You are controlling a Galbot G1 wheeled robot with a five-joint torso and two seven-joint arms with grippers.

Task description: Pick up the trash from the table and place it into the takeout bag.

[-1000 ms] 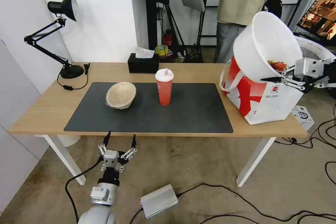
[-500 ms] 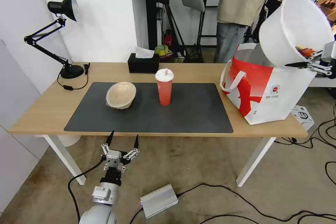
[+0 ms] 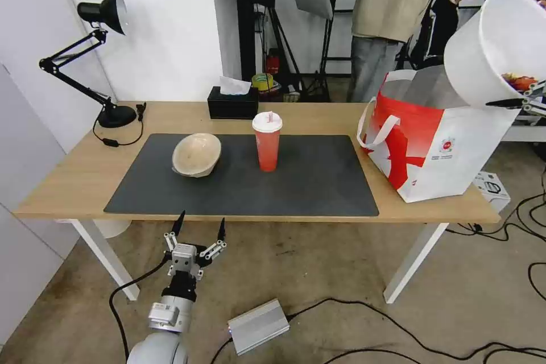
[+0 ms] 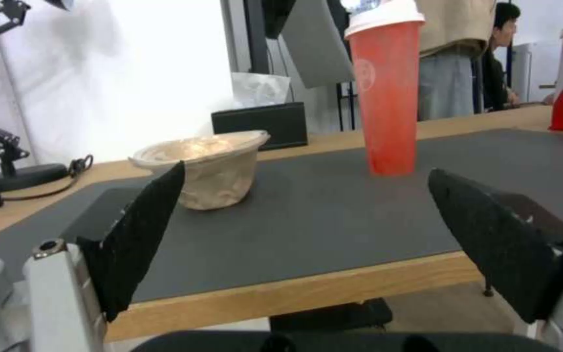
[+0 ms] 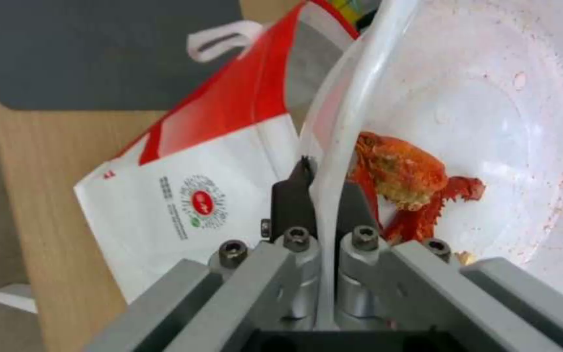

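Right gripper point(image 5: 317, 183): it is pinching the rim of the white bowl point(image 3: 492, 48) between closed fingers, one finger outside the wall and one inside, and is holding it up at the far right.
White bowl: it is hanging tilted, its open side turned to the right, with red food scraps point(image 5: 412, 183) lying against its low side; it is sitting above the right end of the bag point(image 3: 438, 145), clear of the bag's rim.
Bag: it is standing upright on the right end of the table point(image 3: 79, 173), mouth open and silver lining showing, its white handle point(image 3: 372, 131) drooping down the left side toward the mat point(image 3: 313, 182).
Left gripper point(image 3: 198, 228): it is waiting low in front of the table's near edge, fingers spread wide apart and holding nothing.
Paper bowl point(image 3: 197, 154): it is standing upright on the left part of the mat, well apart from both grippers.
Red cup point(image 3: 267, 141): it is standing upright mid-mat, right of the paper bowl, lid and straw on.
Tissue box point(image 3: 232, 102): it is sitting at the table's far edge behind the cup.
Desk lamp point(image 3: 105, 62): it is standing on the far left corner.
Way to the bag: nothing is standing between the held bowl and the bag's mouth.
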